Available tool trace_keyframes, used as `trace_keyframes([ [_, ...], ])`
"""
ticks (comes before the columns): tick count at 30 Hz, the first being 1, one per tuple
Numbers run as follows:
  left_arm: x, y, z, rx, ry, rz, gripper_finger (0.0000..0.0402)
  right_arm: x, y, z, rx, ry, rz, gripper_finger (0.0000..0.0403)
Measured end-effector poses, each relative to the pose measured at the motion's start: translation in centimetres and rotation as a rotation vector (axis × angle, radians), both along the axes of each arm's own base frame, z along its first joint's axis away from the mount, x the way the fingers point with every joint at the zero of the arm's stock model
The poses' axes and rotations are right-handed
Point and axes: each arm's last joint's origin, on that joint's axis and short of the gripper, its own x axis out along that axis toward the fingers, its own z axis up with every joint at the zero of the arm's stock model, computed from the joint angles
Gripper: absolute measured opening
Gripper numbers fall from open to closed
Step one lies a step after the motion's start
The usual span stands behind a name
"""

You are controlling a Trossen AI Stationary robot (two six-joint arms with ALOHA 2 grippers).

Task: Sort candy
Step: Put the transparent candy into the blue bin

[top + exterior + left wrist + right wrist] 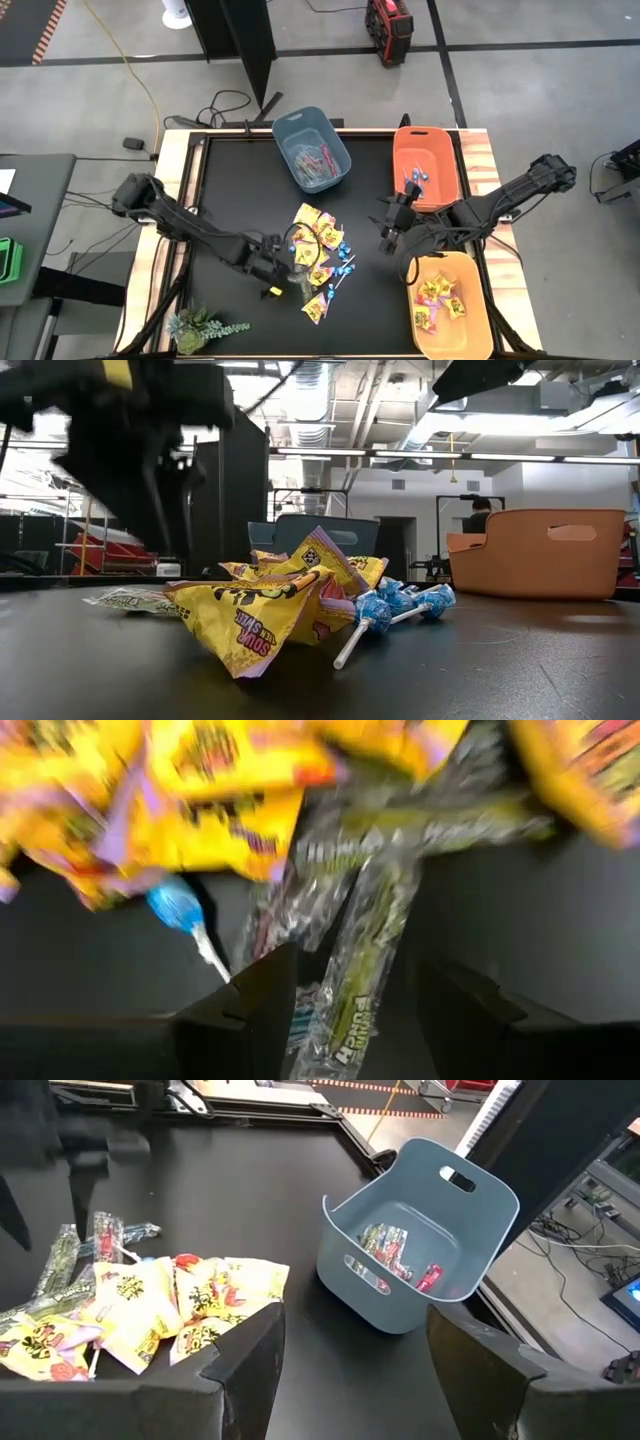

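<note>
The candy pile lies mid-table: yellow packets, blue lollipops and clear-wrapped sticks. My left gripper is low over the pile's near-left edge, pointing steeply down. It is open, with a finger on each side of a clear-wrapped stick that lies flat on the table. My right gripper hovers open above the table to the right of the pile, with nothing between its fingers.
A blue-grey bin with pinkish sticks stands at the far middle. An orange bin with blue lollipops is at the far right, and a yellow-orange bin with yellow packets at the near right. A small plant sits at the near-left corner.
</note>
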Motion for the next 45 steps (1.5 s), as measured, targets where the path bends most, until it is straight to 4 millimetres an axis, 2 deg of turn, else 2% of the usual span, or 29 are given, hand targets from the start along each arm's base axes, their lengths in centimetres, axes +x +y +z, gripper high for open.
trace_keyframes([
  [7,0.6,-0.5,-3.2,-0.019,0.109,0.019,0.0183,0.0,0.0,0.0,0.002,-0.005,0.001,0.026],
  [14,0.6,-0.6,-3.3,-0.034,0.115,0.041,0.0177,0.0,0.1,0.0,0.002,-0.004,0.003,0.026],
  [18,0.6,-0.6,-3.3,-0.039,0.116,0.044,0.0133,0.0,0.1,0.0,0.006,-0.006,0.001,0.026],
  [23,0.7,-0.8,-3.0,-0.067,0.128,0.05,0.0037,0.0,0.1,0.0,0.009,-0.007,-0.001,0.026],
  [25,1.0,-1.0,-2.5,-0.092,0.132,0.039,0.0013,0.0,0.1,0.0,0.009,-0.007,-0.001,0.026],
  [32,1.9,-1.5,1.1,-0.064,0.198,0.02,0.0016,0.0,0.1,0.0,0.008,-0.006,-0.001,0.026],
  [37,2.4,-1.3,4.5,0.064,0.202,0.017,0.0012,0.0,0.1,0.0,0.008,-0.006,-0.001,0.026],
  [41,3.0,0.3,6.3,0.248,0.138,0.119,0.0012,0.0,0.1,0.0,0.007,-0.005,-0.001,0.026],
  [45,4.4,2.8,7.1,0.412,0.023,0.253,0.0011,0.0,0.1,0.0,0.007,-0.005,0.0,0.026],
])
